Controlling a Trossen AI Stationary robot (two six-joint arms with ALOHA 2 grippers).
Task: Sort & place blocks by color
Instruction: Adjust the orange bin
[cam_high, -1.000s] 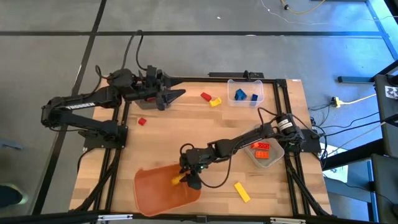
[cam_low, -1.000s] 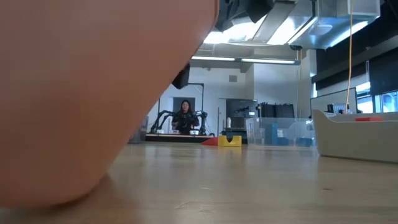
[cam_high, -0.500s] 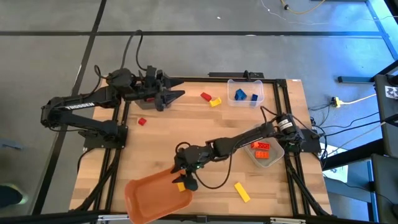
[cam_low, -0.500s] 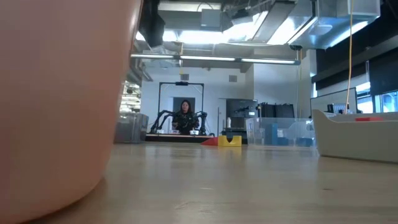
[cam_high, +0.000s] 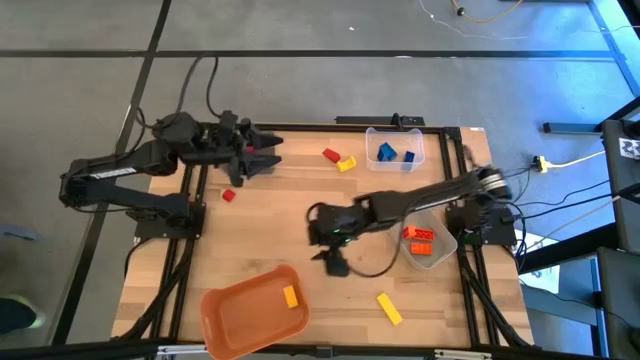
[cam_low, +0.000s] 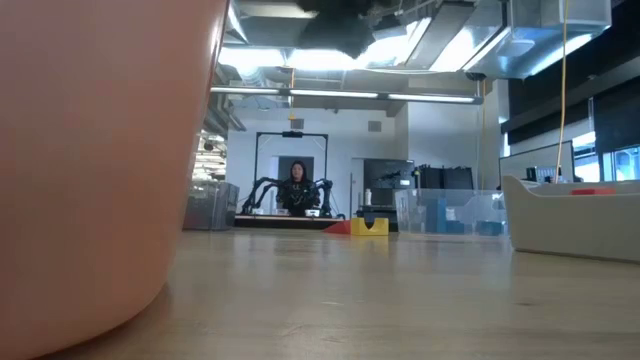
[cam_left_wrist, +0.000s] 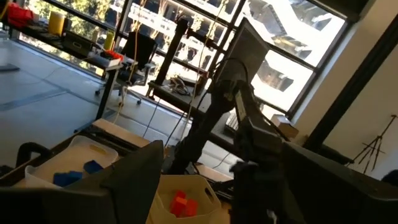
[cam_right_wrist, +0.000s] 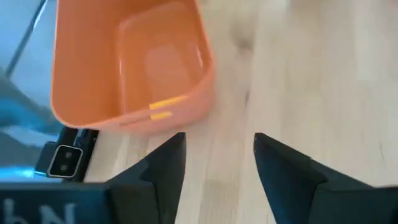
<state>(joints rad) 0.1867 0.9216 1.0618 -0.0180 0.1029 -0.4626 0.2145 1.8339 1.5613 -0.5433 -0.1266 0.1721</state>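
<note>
High view had the orange bin sitting at the near edge of the desk, so I'll use that as the anchor. One yellow block lay inside it, toward its right wall. Just to the right of the bin, out on the bare wood, was a longer yellow block. The right tool hung above the desk a bit up and to the right of the bin, not touching it; in the right wrist view its two fingers stood apart with nothing but wood between them, so open and empty. Farther right of the bin, an opaque grey-beige bin held the orange blocks. Way across from the orange bin, at the far edge, a clear bin had the blue blocks in it, with a red block and a yellow block touching each other just beside it. A lone red block sat well up from the orange bin near the left edge. The left tool was moving in the air over the far left corner, jaws spread wide, holding nothing.
</note>
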